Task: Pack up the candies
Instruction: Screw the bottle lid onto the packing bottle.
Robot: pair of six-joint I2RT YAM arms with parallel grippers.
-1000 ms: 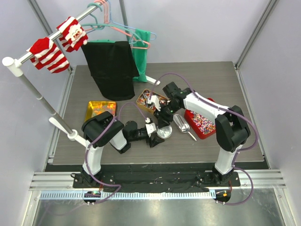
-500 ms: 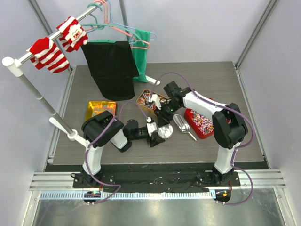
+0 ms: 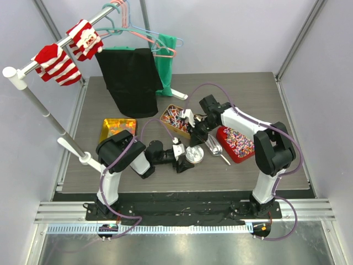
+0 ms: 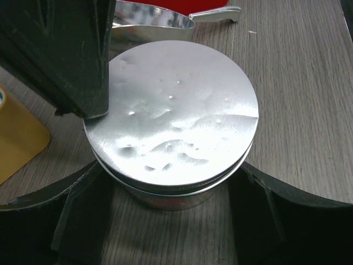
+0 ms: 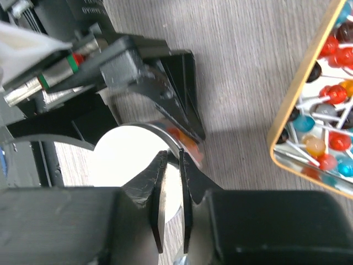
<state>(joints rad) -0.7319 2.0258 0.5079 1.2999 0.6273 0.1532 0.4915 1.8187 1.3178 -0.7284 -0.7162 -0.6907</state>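
Left gripper has its jaws clamped on either side of a round jar with its silver lid on. Right gripper sits over the lid's rim, jaws pinched almost together with just a sliver between. The candies show through the jar's side just past the right fingertips, so they're between the left jaws. More of them are in the red tray, off to the side of the right jaws.

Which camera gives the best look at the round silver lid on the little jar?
Left wrist view: the round silver lid fills the frame atop its jar, dents visible. Top external shows it tiny between the arms; right wrist shows a washed-out white disc behind the right claw.
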